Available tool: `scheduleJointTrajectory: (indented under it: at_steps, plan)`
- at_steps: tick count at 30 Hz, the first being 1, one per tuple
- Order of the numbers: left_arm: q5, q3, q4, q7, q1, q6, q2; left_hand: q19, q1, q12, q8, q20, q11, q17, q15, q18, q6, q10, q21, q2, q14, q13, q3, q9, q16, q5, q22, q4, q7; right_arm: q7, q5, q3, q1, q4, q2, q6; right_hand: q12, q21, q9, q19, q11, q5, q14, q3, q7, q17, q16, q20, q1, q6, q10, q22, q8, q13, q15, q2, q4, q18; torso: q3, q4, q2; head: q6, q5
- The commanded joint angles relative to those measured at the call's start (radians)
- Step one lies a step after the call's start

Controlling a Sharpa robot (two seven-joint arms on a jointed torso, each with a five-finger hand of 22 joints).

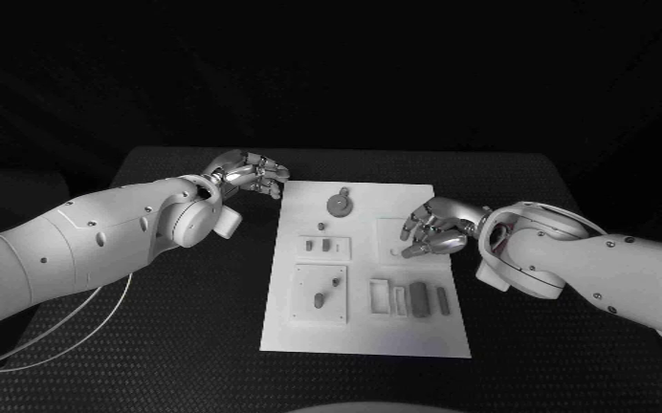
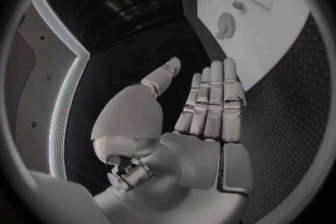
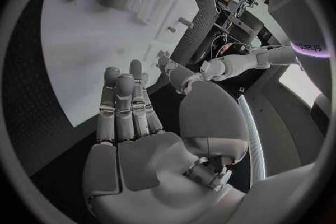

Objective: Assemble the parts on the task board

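The white task board (image 1: 362,332) lies in the middle of the black table. On it are a round grey part (image 1: 340,205), small grey pieces (image 1: 319,244), two pegs in a raised square plate (image 1: 325,294) and upright grey blocks (image 1: 419,297). My left hand (image 1: 250,175) hovers over the table just off the board's far left corner; its fingers (image 2: 212,102) lie straight with nothing in them. My right hand (image 1: 439,228) is over the board's right edge, also empty, with its fingers (image 3: 125,106) half curled above the board (image 3: 84,50).
Black table surface surrounds the board (image 2: 280,39) on all sides. A thin cable (image 1: 77,322) runs along the table under my left arm. The round part (image 2: 225,24) lies a short way to the right of my left hand.
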Motion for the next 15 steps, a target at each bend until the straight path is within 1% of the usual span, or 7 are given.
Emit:
scheduleJointTrajectory:
  at_steps: [1, 2, 3, 4, 6, 8, 15]
  plan:
    - [0.008, 0.0, -0.003, 0.016, 0.001, 0.006, 0.005, 0.006, -0.012, 0.005, 0.005, 0.001, 0.001, 0.002, 0.004, 0.011, -0.003, 0.002, -0.007, 0.001, 0.001, -0.001, 0.0, -0.001, -0.007, -0.002, 0.001, 0.006, -0.001, -0.155, 0.081, -0.004, -0.001, 0.021, -0.016, 0.138, 0.733, 0.046, 0.084, 0.155, -0.119, 0.014, 0.056, -0.06, -0.092, 0.183, 0.284, -0.13, -0.175, 0.039, -0.216, -0.008, 0.065, 0.663, -0.138, 0.005, 0.088, -0.01, 0.0035, -0.0049, -0.001, 0.0, -0.003]
    - [0.008, 0.0, -0.004, 0.016, 0.001, 0.006, 0.005, 0.006, -0.012, 0.005, 0.005, 0.001, 0.001, 0.002, 0.004, 0.011, -0.003, 0.002, -0.007, 0.002, 0.001, -0.001, 0.0, -0.001, -0.007, -0.002, 0.001, 0.006, -0.001, -0.19, 0.096, -0.006, -0.001, 0.026, -0.02, 0.156, 0.747, 0.036, 0.101, 0.134, -0.124, 0.013, 0.037, -0.024, -0.066, 0.173, 0.258, -0.126, -0.136, 0.076, -0.218, -0.007, 0.09, 0.673, -0.108, 0.05, 0.076, -0.016, 0.0043, -0.0058, -0.002, -0.001, -0.004]
    - [0.008, 0.0, -0.004, 0.016, 0.001, 0.006, 0.005, 0.006, -0.012, 0.005, 0.005, 0.001, 0.001, 0.002, 0.004, 0.011, -0.003, 0.002, -0.007, 0.002, 0.001, -0.001, 0.0, -0.001, -0.007, -0.002, 0.001, 0.007, -0.001, -0.216, 0.106, -0.007, -0.002, 0.028, -0.022, 0.169, 0.754, 0.036, 0.105, 0.13, -0.107, 0.007, 0.034, -0.025, -0.058, 0.171, 0.25, -0.119, -0.144, 0.072, -0.217, -0.004, 0.089, 0.677, -0.108, 0.045, 0.079, -0.021, 0.005, -0.0066, -0.002, -0.002, -0.004]
    - [0.008, 0.0, -0.003, 0.016, 0.001, 0.006, 0.005, 0.006, -0.012, 0.005, 0.005, 0.001, 0.001, 0.002, 0.004, 0.011, -0.003, 0.002, -0.007, 0.002, 0.001, -0.001, 0.0, -0.001, -0.007, -0.002, 0.001, 0.007, -0.001, -0.256, 0.126, -0.009, -0.002, 0.033, -0.024, 0.171, 0.769, 0.04, 0.121, 0.126, -0.094, 0.004, 0.043, -0.018, -0.048, 0.174, 0.238, -0.109, -0.157, 0.063, -0.219, 0.005, 0.089, 0.686, -0.096, 0.045, 0.084, -0.021, 0.0043, -0.0053, -0.002, -0.003, -0.005]
    - [0.008, 0.0, -0.003, 0.016, 0.001, 0.007, 0.005, 0.006, -0.012, 0.005, 0.005, 0.001, 0.001, 0.002, 0.004, 0.011, -0.003, 0.002, -0.007, 0.002, 0.001, -0.001, 0.0, -0.001, -0.007, -0.002, 0.001, 0.007, -0.001, -0.301, 0.141, -0.018, -0.003, 0.046, -0.03, 0.186, 0.775, 0.042, 0.131, 0.124, -0.091, 0.003, 0.053, -0.02, -0.044, 0.183, 0.236, -0.104, -0.182, 0.054, -0.222, 0.011, 0.084, 0.688, -0.092, 0.045, 0.094, -0.018, 0.0053, -0.0063, -0.003, -0.003, -0.003]
    - [0.008, 0.0, -0.003, 0.015, 0.001, 0.007, 0.004, 0.006, -0.012, 0.005, 0.005, 0.001, 0.001, 0.002, 0.004, 0.011, -0.003, 0.003, -0.007, 0.002, 0.001, -0.001, 0.0, -0.001, -0.007, -0.002, 0.001, 0.007, -0.001, -0.323, 0.137, -0.019, -0.003, 0.056, -0.034, 0.18, 0.782, 0.044, 0.14, 0.124, -0.089, 0.003, 0.062, -0.026, -0.043, 0.195, 0.235, -0.1, -0.207, 0.048, -0.222, 0.017, 0.08, 0.69, -0.09, 0.051, 0.093, -0.012, 0.0046, -0.0049, -0.003, -0.006, -0.004]
    - [0.008, 0.0, -0.001, 0.014, 0.001, 0.009, 0.002, 0.006, -0.012, 0.005, 0.005, 0.001, 0.001, 0.003, 0.004, 0.011, -0.002, 0.003, -0.007, 0.002, 0.001, -0.001, 0.0, -0.001, -0.008, -0.002, 0.001, 0.007, -0.001, -0.353, 0.08, -0.022, -0.004, 0.054, -0.039, 0.188, 0.793, 0.048, 0.159, 0.128, -0.091, 0.003, 0.083, -0.018, -0.044, 0.226, 0.235, -0.098, -0.266, 0.055, -0.217, 0.021, 0.071, 0.689, -0.092, 0.039, 0.103, -0.009, 0.0004, -0.001, -0.001, -0.01, -0.013]
